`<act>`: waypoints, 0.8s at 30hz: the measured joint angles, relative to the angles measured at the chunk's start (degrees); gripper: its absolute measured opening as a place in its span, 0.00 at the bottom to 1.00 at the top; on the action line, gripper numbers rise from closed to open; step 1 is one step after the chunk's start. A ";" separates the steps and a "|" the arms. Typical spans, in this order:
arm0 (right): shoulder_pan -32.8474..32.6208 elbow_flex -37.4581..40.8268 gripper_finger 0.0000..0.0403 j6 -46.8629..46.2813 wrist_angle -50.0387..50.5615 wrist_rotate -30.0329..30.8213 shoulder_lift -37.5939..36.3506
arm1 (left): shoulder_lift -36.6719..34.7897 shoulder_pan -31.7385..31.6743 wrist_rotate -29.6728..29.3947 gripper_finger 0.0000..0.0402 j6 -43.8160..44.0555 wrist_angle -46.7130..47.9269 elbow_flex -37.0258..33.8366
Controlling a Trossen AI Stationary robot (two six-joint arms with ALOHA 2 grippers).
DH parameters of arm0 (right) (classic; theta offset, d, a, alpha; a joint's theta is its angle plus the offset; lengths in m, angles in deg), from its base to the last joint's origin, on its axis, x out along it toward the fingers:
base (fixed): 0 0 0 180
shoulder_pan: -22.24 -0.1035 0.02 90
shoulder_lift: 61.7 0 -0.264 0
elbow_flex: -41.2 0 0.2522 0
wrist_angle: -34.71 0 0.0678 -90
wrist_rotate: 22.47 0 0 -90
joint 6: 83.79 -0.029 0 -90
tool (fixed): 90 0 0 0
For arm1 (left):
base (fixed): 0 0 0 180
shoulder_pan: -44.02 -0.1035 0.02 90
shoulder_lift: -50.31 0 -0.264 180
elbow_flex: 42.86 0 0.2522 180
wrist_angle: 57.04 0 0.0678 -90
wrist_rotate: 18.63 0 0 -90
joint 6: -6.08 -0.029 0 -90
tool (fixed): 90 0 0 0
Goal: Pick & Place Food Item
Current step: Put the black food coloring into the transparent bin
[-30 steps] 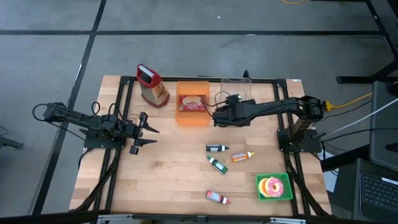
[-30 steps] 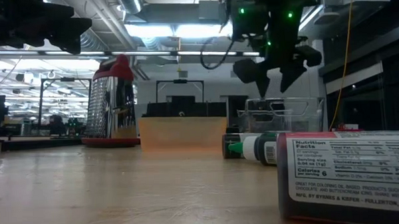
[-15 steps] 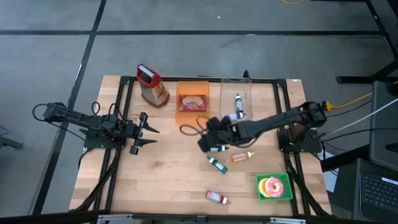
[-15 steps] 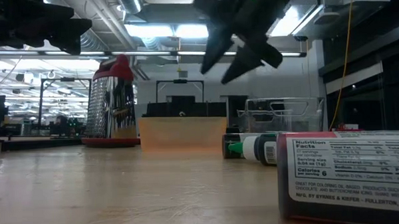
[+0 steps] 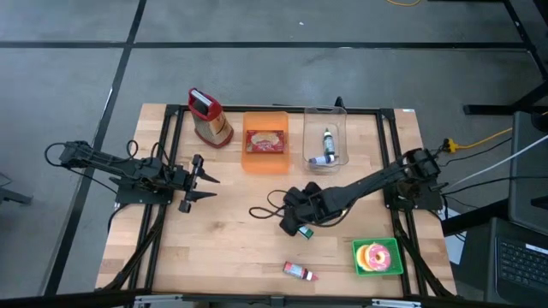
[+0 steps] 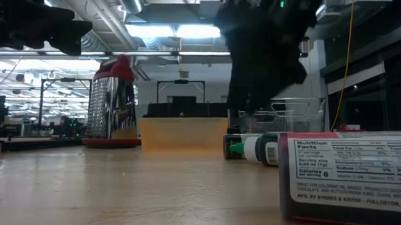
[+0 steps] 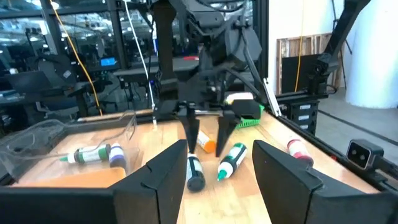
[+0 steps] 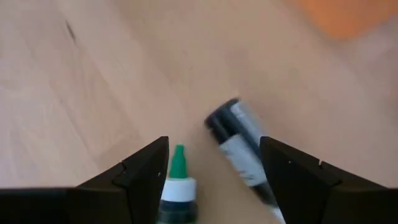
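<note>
Right wrist view: right gripper (image 8: 211,180) spread wide, green-capped bottle (image 8: 176,186) and black-capped bottle (image 8: 239,146) between its fingers.

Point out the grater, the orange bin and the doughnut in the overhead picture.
grater (image 5: 211,122): high view, on its metal body below the red top.
orange bin (image 5: 265,162): high view, on its front wall.
doughnut (image 5: 374,256): high view, on the pink icing ring.

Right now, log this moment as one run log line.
right gripper: open, above green-capped bottle and black-capped bottle | left gripper: open, idle, table's left side | clear bin: two bottles inside
</note>
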 joint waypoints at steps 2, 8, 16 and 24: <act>0.33 0.00 0.63 -0.07 0.97 -1.14 1.58 | -0.02 -0.01 -0.02 0.44 -0.01 0.13 0.00; 2.03 -0.11 0.63 0.29 1.24 -2.22 4.20 | -0.03 -0.01 -0.09 0.44 -0.25 0.27 0.02; 2.67 0.00 0.63 1.36 1.49 -3.76 4.14 | -0.03 -0.01 -0.10 0.44 -0.40 0.23 0.02; 2.68 0.00 0.63 1.34 1.62 -3.76 4.14 | -0.03 -0.01 -0.04 0.44 -0.16 0.22 0.02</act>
